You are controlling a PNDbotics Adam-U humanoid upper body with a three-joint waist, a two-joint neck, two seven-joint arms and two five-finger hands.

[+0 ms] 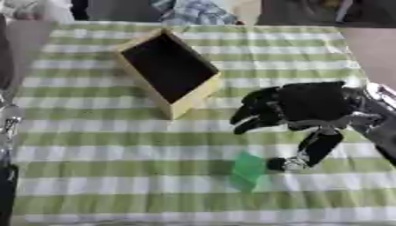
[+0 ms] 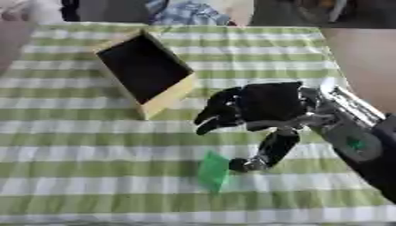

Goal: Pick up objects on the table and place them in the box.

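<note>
A green block lies on the striped cloth in front of the middle. My right hand hovers just behind and to the right of it, palm down. Its fingers are loosely bent and point left, holding nothing. The thumb reaches down toward me, and its tip is at the green block's right edge. The wooden box with a dark inside stands tilted at the back left, its opening facing up. A dark and silver strip of my left arm or hand shows at the left edge.
The table carries a green-and-white striped cloth. Bare tabletop shows to the right of the cloth. A person in a checked garment stands at the far edge.
</note>
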